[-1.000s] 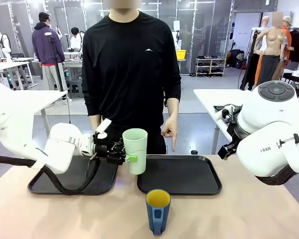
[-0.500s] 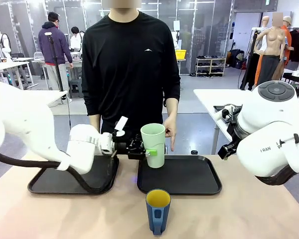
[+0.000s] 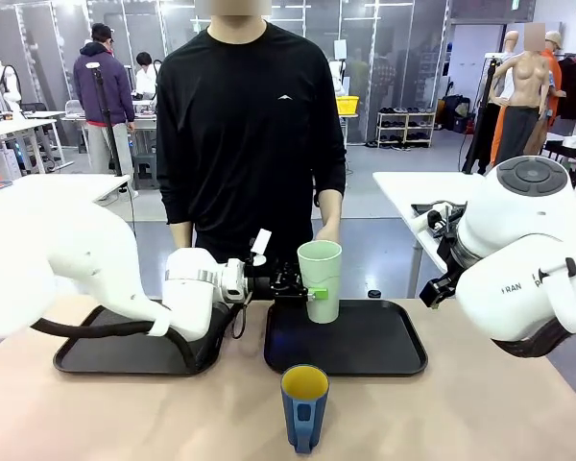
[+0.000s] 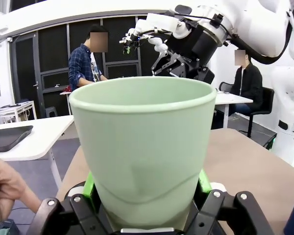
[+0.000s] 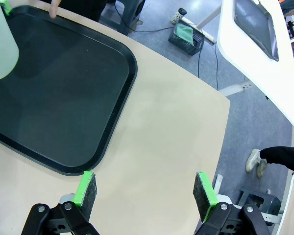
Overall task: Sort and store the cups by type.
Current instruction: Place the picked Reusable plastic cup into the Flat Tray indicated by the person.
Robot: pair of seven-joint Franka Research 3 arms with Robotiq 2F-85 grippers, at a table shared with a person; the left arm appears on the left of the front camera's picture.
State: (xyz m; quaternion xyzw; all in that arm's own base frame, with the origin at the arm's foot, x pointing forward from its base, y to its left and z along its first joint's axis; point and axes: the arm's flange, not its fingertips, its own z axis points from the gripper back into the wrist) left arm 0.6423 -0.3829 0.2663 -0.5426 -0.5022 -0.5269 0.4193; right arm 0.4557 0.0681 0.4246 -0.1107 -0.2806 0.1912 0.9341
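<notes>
At ten o'clock over the right tray (image 3: 389, 360), the left gripper (image 3: 312, 291) clamps the mint-green tumbler (image 3: 321, 274); lower it level before releasing; right gripper (image 5: 145, 191) gapes empty

light: bright, even, overhead | shadows: soft | wrist views: edges bent

The dark letters "FRAN" are showing on the white casing of the right arm (image 3: 518, 279), the rest of the word curving out of sight.
</notes>
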